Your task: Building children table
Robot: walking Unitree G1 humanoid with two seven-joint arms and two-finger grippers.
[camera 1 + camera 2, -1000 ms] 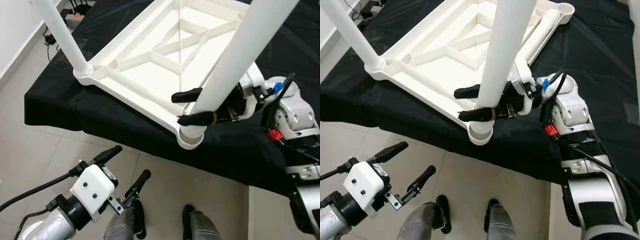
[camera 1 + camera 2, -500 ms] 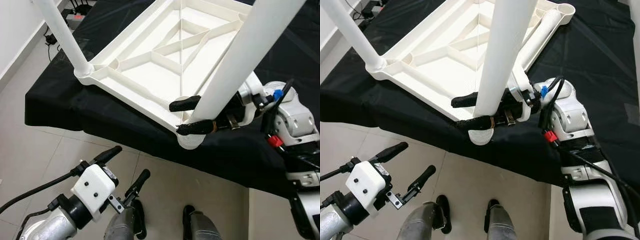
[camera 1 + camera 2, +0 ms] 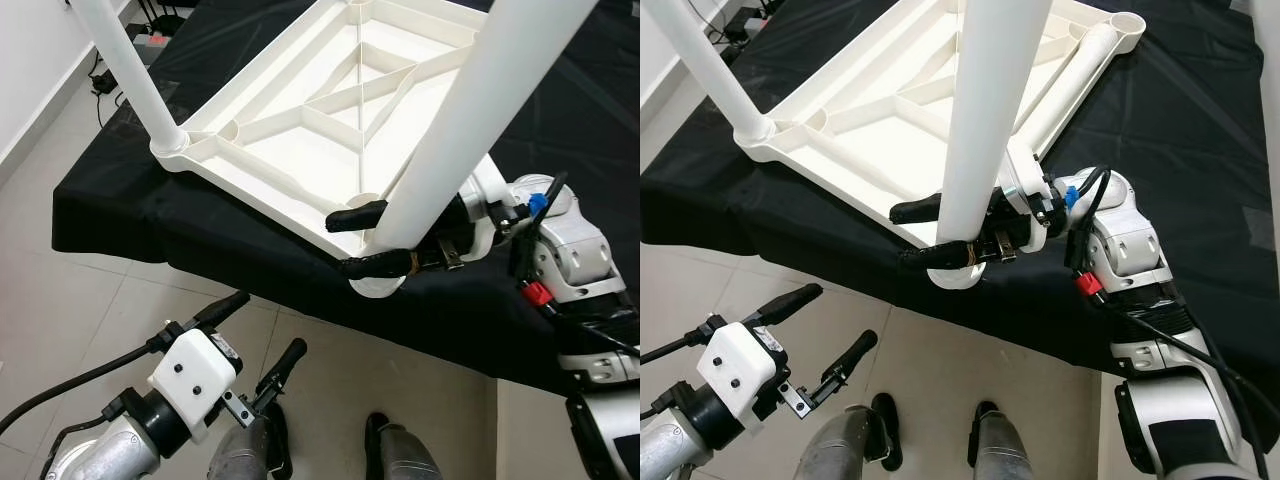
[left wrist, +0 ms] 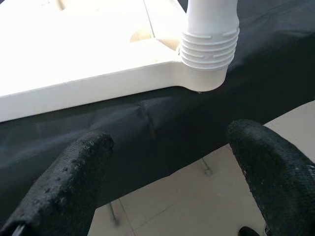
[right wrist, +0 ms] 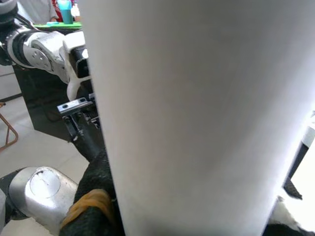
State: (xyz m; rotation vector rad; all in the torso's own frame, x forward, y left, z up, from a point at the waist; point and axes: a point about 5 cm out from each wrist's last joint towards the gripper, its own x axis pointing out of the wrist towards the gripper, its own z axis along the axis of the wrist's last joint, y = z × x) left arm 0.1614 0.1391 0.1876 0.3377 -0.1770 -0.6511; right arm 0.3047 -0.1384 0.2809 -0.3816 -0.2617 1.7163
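**A:** Pale floor tiles (image 3: 60, 290) run under a worktop draped in black cloth (image 3: 130, 205). What lies on the cloth?

**B:** A white plastic tabletop (image 3: 300, 120), upside down, its ribbed underside facing up. One leg (image 3: 125, 70) is already standing in the corner socket on the robot's left, rising out of the top of the head views.

**A:** And the near corner?

**B:** That's where the right gripper (image 3: 370, 240) is. Its two black fingers pinch a second white leg (image 3: 480, 110) low down, one finger (image 3: 355, 215) on the far side and the other on the near side. The leg leans up toward the robot's right, and its lower end sits at the near corner socket (image 3: 952, 275), at the edge of the cloth. Whether it is fully seated I cannot tell.

**A:** Anything from the right wrist?

**B:** The leg's smooth white wall (image 5: 197, 113) close up, with a black finger (image 5: 93, 196) beside it carrying a yellowish band.

**A:** The left arm?

**B:** The left gripper (image 3: 255, 335) hangs low over the tiles, short of the worktop edge, fingers spread and holding nothing. Between its fingertips (image 4: 74, 172), the wrist camera shows a ribbed leg end (image 4: 209, 44) in a corner socket above the black cloth.

**A:** Anything else?

**B:** Another white leg (image 3: 1075, 75) lies along the tabletop's right edge, and a person's feet (image 3: 980, 440) stand on the tiles below.
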